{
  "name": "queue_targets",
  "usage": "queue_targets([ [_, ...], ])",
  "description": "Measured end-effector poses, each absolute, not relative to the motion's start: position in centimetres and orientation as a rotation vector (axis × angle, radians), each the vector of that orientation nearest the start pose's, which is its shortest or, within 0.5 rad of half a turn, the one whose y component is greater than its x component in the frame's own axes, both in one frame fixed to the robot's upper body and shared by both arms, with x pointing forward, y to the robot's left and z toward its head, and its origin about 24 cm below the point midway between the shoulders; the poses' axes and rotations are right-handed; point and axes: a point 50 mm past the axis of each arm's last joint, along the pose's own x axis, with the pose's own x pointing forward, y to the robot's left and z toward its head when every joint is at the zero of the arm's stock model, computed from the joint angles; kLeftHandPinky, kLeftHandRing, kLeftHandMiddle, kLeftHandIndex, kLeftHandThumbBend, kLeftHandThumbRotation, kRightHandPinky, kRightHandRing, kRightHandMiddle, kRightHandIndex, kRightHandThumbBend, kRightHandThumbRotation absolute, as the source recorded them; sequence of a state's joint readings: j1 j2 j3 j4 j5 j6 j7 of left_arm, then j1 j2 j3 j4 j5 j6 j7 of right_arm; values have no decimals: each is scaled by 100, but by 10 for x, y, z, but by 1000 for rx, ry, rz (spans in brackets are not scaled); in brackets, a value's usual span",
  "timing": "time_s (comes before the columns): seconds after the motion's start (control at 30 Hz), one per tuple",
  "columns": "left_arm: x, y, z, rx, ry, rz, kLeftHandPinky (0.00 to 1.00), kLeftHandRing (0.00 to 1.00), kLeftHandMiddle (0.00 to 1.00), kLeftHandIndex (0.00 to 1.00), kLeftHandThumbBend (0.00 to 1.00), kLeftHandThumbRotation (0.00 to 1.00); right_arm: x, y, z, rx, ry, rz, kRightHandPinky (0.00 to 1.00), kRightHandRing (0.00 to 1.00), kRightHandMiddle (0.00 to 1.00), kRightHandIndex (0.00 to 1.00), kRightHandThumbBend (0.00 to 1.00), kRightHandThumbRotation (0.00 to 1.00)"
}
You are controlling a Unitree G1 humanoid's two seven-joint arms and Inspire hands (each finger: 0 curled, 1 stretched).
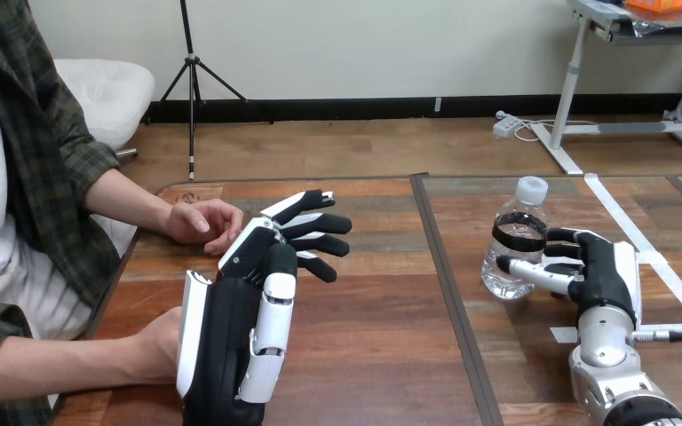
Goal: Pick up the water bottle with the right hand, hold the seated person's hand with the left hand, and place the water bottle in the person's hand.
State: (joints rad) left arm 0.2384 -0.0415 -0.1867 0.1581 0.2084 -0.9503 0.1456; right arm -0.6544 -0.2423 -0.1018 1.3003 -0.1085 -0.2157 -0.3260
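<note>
Plastic of a clear, colourless kind is seen in the water bottle (515, 238), which is closed by a white cap (531, 188) and ringed by a black band (497, 232) just under its shoulder. The lower body is shaped with shallow ridges. Any print on the band is too small to be made out, and no other writing can be read on it.

The bottle is stood upright on the right half of the wooden table (364, 355), beside a strip of white tape (622, 222) stuck to the top. It is clasped by the right hand (599, 275): the thumb (533, 271) is laid across the front of its lower body, and the curled fingers (561, 238) are brought against its right side at the height of the band.

The left hand (231, 337) is held over the left half of the table with its fingers (315, 231) straight and spread, nothing being gripped. One of the person's hands (200, 222) is rested on the table just beside those fingers; whether they touch cannot be told. The person's other hand (155, 342) is partly hidden behind the back of the left hand, nearer the table's front edge.
</note>
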Motion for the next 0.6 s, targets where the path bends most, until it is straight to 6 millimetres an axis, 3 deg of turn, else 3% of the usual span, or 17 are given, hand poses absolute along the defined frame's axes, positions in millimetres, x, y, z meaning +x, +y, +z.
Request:
queue_targets([
  [0.6, 177, 106, 45, 19, -581, -73, 46, 58, 64, 72, 19, 99, 327, -216, -16, -235, 367, -378, 77, 79, 81, 81, 76, 0],
])
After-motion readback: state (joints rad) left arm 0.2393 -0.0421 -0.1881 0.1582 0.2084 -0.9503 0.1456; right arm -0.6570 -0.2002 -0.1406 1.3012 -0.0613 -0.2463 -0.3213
